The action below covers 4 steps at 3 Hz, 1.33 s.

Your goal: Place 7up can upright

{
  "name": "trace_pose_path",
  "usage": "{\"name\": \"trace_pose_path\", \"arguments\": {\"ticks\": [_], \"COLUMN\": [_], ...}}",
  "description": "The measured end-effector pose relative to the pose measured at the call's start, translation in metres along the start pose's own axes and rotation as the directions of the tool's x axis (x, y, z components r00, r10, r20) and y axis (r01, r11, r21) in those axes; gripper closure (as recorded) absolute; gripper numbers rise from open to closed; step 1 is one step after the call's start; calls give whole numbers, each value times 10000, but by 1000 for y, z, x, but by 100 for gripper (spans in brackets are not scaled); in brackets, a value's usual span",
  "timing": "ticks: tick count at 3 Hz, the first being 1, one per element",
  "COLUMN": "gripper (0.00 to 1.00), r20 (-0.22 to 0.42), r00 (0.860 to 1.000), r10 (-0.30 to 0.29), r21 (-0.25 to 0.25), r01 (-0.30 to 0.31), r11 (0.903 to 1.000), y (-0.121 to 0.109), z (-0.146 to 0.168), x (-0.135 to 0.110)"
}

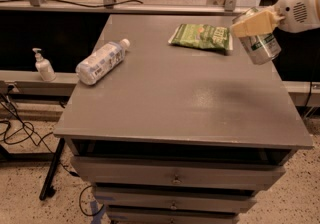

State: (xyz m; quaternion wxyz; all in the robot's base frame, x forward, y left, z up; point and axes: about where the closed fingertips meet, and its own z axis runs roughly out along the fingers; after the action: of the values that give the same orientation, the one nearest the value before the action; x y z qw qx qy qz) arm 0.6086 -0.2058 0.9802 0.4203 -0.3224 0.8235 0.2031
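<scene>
The robot's white arm reaches in from the upper right, and its gripper (251, 24), with tan fingers (258, 22), is clamped across the upper part of the silver-white aluminium 7up can (260, 44) with green lettering. The can hangs in the air, tilted rather than upright. It is over the far right edge of the grey counter (175, 103) and not touching it. Just to its left, a flat green snack bag (201, 36) lies on the counter. Well apart, near the left edge, a clear plastic bottle with a white cap (100, 62) lies on its side. Beyond that edge, a small white pump dispenser (44, 65) stands on a lower ledge. Grey drawers (175, 175) sit beneath the counter top.
</scene>
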Motion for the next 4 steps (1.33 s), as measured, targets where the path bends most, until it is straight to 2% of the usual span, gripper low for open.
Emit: {"name": "trace_pose_path", "arguments": {"ticks": [1, 2, 3, 4], "gripper": [100, 100, 100, 100], "r20": [583, 569, 1194, 2545], "r00": [9980, 9981, 9927, 9640], "r10": [-246, -242, 195, 770], "r21": [-514, -513, -752, -1094], "r01": [276, 272, -106, -504], "r11": [9983, 9983, 9971, 9927], "y": [15, 15, 16, 28], "z": [-4, -4, -3, 2], "x": [-11, -11, -11, -15]}}
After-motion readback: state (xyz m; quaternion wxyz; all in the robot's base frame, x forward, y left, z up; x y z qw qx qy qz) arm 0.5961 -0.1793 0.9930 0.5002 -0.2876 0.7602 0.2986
